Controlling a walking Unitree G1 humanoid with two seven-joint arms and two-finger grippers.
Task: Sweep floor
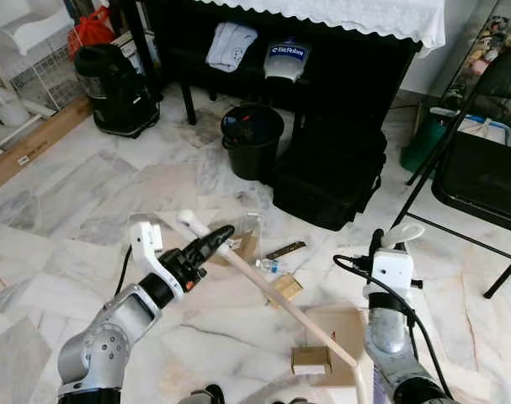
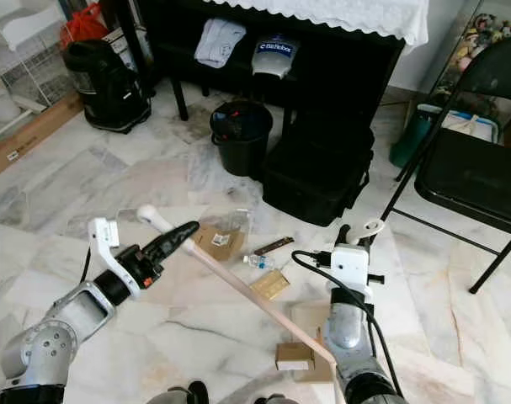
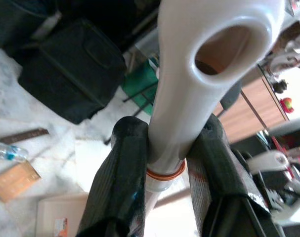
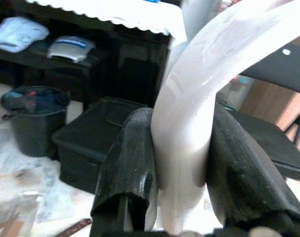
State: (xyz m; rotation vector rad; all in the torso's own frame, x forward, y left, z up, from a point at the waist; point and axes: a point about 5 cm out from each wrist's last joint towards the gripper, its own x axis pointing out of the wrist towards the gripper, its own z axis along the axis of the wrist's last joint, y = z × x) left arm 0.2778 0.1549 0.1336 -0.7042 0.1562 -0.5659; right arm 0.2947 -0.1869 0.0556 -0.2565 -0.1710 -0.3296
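left gripper [image 1: 220,238], lower left of frame, clenched on white end of broom handle [image 1: 263,282]; wooden shaft runs diag. down to lower right. right gripper [image 4: 182,163] clamped on a white curved handle [image 4: 199,98], lower right. marble floor [image 1: 78,194] w/ litter at centre: cardboard box [image 1: 311,359], small plastic bottle [image 1: 270,266], cardboard scraps. black bucket [image 1: 252,139] upper centre, black case [image 1: 331,181] right of it.

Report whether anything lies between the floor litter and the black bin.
Nothing visible does. The cardboard scraps and the small bottle lie on bare marble short of the black bin. The black case stands beside the bin, off that path.
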